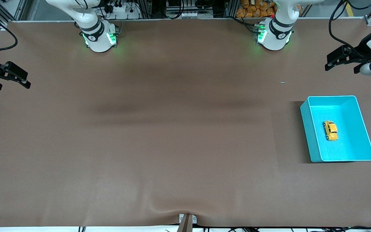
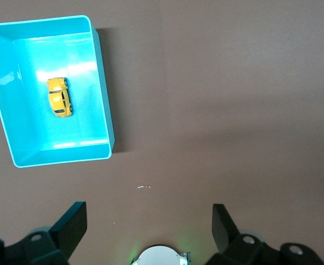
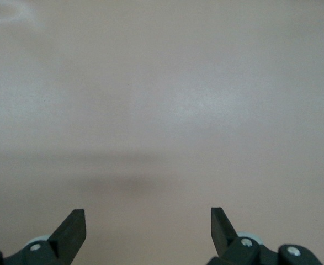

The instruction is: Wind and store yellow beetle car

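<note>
The yellow beetle car (image 1: 330, 130) lies on its wheels in the middle of the teal bin (image 1: 308, 129), the only thing in it; the bin sits on the brown desk (image 1: 172, 145) toward the left arm's end. The car looks small, light, hard and smooth, so it may slip; a pinch across its flanks, between the wheels, seems safest. The left hand (image 1: 340, 61) hovers spread over the desk near the bin, holding nothing. The right hand (image 1: 10, 77) waits spread at its own end.

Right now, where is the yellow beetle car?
In the front view, the yellow beetle car sits on the floor of the teal bin, roughly mid-bin, toward the left arm's end of the table; no gripper touches it.
</note>
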`<state>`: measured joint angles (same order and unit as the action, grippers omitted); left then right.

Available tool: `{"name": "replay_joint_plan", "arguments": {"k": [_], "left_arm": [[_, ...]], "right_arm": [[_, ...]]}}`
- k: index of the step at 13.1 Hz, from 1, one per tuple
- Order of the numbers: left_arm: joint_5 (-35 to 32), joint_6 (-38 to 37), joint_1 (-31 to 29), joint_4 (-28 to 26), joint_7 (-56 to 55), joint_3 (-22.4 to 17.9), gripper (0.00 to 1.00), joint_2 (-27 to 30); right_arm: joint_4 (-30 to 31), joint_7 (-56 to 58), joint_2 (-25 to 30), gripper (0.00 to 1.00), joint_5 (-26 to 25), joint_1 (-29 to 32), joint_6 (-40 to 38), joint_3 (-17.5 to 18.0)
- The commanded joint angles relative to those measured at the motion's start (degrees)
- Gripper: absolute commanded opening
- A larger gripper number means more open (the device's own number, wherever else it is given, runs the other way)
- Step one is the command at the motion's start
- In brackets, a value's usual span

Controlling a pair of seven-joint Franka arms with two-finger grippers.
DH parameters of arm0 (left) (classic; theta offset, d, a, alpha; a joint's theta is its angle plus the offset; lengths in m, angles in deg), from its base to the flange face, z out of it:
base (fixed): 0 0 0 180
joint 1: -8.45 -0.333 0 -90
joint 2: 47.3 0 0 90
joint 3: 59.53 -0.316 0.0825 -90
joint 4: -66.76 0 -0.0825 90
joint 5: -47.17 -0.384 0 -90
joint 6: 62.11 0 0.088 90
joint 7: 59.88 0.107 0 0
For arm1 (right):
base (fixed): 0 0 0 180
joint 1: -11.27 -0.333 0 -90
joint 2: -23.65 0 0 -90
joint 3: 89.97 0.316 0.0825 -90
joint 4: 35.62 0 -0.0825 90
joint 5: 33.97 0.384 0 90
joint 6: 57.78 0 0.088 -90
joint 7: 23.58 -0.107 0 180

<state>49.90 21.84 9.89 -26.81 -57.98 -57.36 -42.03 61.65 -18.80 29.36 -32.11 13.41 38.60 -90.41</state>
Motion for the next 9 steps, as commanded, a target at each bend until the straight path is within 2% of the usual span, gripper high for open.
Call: {"name": "replay_joint_plan", "arguments": {"k": [1, 9], "left_arm": [[-0.2, 0.4, 1.5, 0.2, -1.4, 0.4, 1.00, 0.1], [-0.3, 0.3, 2.4, 0.1, -0.9, 0.4, 1.00, 0.2]], "right_arm": [[0.4, -0.7, 0.4, 1.00, -0.7, 0.9, 0.0, 0.7], [0.4, -0.7, 0.4, 1.00, -0.7, 0.9, 0.0, 0.6]]}}
